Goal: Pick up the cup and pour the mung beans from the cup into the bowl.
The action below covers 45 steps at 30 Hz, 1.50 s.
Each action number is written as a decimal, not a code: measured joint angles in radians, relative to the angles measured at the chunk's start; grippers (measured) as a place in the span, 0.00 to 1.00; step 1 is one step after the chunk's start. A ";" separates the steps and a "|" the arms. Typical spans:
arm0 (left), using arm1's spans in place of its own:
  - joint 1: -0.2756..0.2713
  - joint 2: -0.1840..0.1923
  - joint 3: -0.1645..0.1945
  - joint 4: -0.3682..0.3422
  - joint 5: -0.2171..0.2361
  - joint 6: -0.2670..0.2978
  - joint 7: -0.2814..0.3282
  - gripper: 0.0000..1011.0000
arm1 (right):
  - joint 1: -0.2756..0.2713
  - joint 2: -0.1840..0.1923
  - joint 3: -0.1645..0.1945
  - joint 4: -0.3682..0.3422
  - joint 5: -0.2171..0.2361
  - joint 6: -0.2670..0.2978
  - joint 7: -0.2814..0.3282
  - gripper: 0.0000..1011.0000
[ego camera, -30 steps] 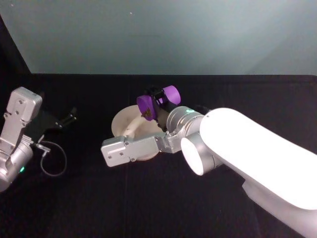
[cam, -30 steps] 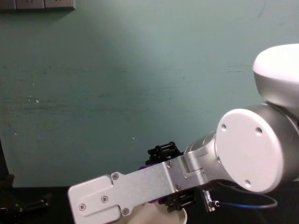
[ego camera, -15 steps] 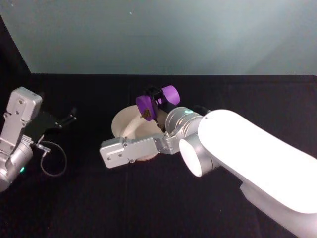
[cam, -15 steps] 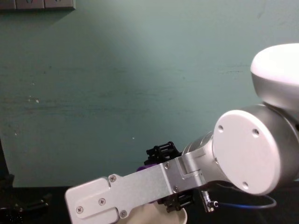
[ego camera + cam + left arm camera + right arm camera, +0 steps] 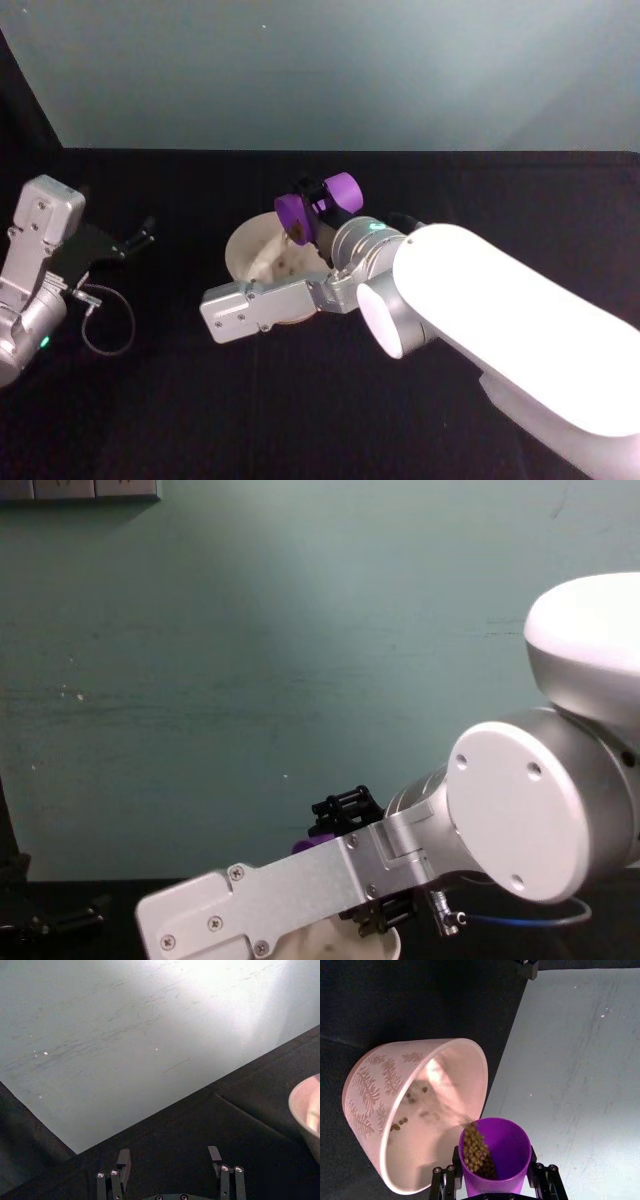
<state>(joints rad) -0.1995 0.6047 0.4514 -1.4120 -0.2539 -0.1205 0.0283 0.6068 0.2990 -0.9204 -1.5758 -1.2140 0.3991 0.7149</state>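
well, the right arm [image 5: 500, 320] is the biggest thing here, a broad white limb reaching across the black table [image 5: 200, 400] towards its middle. the bowl [image 5: 238, 252] sits on the table just below and ahead of the right jaws. in the right wrist view its pale outer wall [image 5: 370, 1080] carries a fern-like pattern and its open mouth faces the jaws. off to the far side, well apart from the bowl, the left arm [image 5: 35, 250] rests low over the table. the left gripper [image 5: 140, 238] has its jaws released, spread wide with nothing between them, and from its own wrist camera [image 5: 169, 1157] the edge of the bowl [image 5: 307, 1105] shows some way off.

the right gripper [image 5: 320, 205] is clenched around the cup [image 5: 345, 190], one black finger on each side of the purple wall. the cup [image 5: 512, 1150] is tipped well over between the jaws, its mouth turned down towards the bowl and its lip just above the bowl's rim. mung beans [image 5: 477, 1152] are heaped against the low side of the cup, right up to the lip. a few beans lie inside the bowl, scattered on its inner wall beyond the jaws.
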 joint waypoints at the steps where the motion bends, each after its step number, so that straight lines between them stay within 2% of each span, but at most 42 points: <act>1: 0.000 0.000 0.000 0.000 0.000 0.000 0.000 0.99 | -0.001 -0.001 0.001 0.000 -0.002 -0.001 0.001 0.72; 25: 0.000 0.000 0.000 0.000 0.000 0.000 0.000 0.99 | -0.016 -0.025 0.017 0.006 -0.078 -0.033 0.035 0.72; 37: 0.000 0.000 0.000 0.000 0.000 0.000 0.000 0.99 | -0.033 -0.015 0.008 -0.025 -0.153 -0.043 0.050 0.72; 45: 0.000 0.000 0.000 0.000 0.000 0.000 0.000 0.99 | -0.060 -0.004 -0.003 -0.044 -0.210 -0.045 0.022 0.72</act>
<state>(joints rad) -0.1995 0.6047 0.4514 -1.4120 -0.2539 -0.1205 0.0283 0.5470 0.2947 -0.9231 -1.6194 -1.4238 0.3540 0.7366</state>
